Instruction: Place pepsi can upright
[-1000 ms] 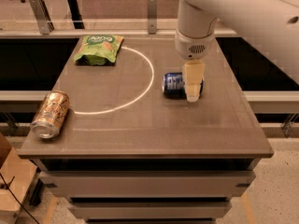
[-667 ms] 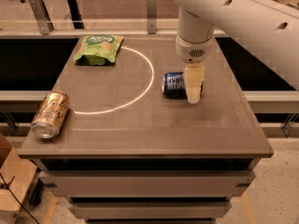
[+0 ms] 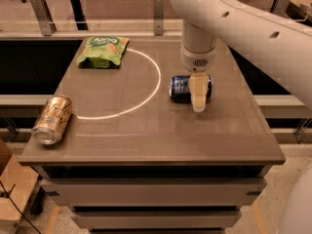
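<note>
Since a moment ago the big white arm [image 3: 234, 18] has swung a bit more across the top of the camera view, but the gripper [image 3: 197, 93] and the pepsi can [image 3: 180, 87] sit in about the same spot as before. The gripper hangs straight down over the can, right at its middle, and its pale tan part covers some of the can. I cannot tell if it is open or squeezing the can. The pepsi can lies on its side on the right part of the table [image 3: 146, 135], just outside the white circle line [image 3: 155, 82], so it is not standing up yet. The can is round, smooth and shiny, so I think it could roll away or slip if it is pushed or held too softly. If it is tipped up crooked, it could fall back over. The table top is flat, brown and dull. A soft, crinkly green chip bag [image 3: 101, 51] lies at the far left, touching the circle line. A shiny gold can [image 3: 52, 119] lies on its side at the near left edge, and it might roll off if the table gets bumped.
</note>
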Action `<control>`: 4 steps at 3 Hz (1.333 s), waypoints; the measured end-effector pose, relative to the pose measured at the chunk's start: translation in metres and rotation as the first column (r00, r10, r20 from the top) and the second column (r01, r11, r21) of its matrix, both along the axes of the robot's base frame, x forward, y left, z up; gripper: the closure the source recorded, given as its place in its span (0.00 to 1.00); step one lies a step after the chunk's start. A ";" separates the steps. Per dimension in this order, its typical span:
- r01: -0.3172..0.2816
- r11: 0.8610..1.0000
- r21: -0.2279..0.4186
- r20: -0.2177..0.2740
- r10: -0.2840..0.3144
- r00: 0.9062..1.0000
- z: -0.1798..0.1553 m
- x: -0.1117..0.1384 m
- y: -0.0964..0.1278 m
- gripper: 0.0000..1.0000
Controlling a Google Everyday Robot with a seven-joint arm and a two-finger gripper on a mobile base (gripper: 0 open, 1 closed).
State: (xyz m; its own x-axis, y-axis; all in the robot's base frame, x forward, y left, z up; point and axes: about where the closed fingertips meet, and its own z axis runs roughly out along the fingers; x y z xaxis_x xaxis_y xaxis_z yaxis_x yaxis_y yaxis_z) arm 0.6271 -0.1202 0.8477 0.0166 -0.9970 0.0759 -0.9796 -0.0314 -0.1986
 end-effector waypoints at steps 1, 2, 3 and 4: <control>-0.010 1.000 0.006 -0.026 0.010 1.000 -0.010 0.001 0.008 0.18; -0.015 1.000 0.004 -0.047 0.015 0.999 -0.014 0.001 0.012 0.42; -0.014 1.000 0.011 -0.047 0.014 0.999 -0.010 -0.001 0.015 0.65; -0.038 0.997 0.074 -0.017 0.040 0.999 0.015 -0.005 0.020 0.88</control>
State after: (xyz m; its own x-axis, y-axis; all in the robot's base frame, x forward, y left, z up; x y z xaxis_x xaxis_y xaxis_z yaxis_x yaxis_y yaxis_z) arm 0.6217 -0.0999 0.8623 0.0564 -0.9984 0.0017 -0.9814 -0.0558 -0.1835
